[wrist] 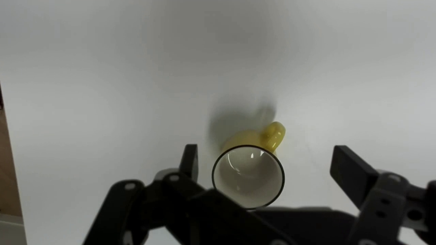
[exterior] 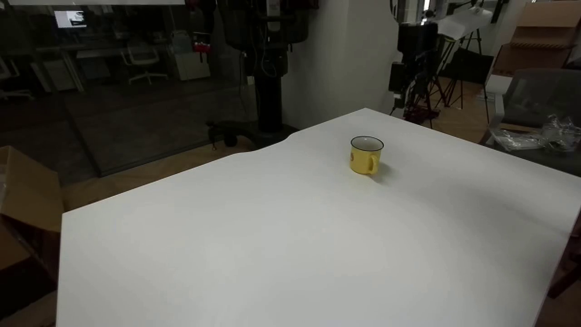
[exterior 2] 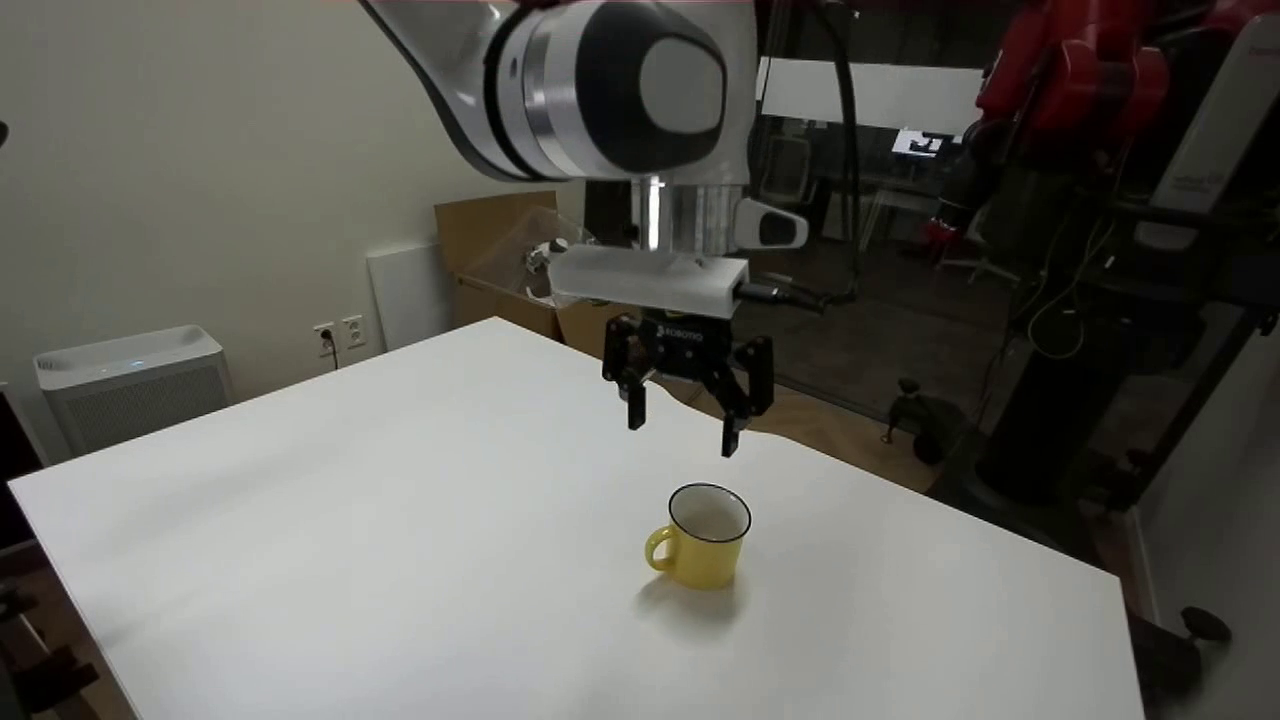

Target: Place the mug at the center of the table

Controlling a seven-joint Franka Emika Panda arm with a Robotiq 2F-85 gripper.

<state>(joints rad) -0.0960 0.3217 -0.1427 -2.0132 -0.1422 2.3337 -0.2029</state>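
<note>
The yellow mug (exterior: 361, 161) stands upright on the white table (exterior: 272, 245), toward a far corner in this exterior view. In an exterior view, the mug (exterior 2: 705, 560) shows a dark rim, pale interior and its handle to the left, on the table (exterior 2: 380, 500). My gripper (exterior 2: 683, 438) hangs above the mug, fingers apart and empty, touching nothing. In the wrist view, the mug (wrist: 248, 177) lies below and between the open fingers (wrist: 264, 161), closer to the left finger. Its lower edge there is partly hidden by the gripper. The handle points up and right.
A cardboard box (exterior: 32, 190) stands on the floor beside the table; boxes (exterior 2: 500, 225) also show behind it. A chair (exterior: 540, 100) with plastic wrap stands by another edge. A red robot (exterior 2: 1090, 80) and a white appliance (exterior 2: 135, 375) stand off the table.
</note>
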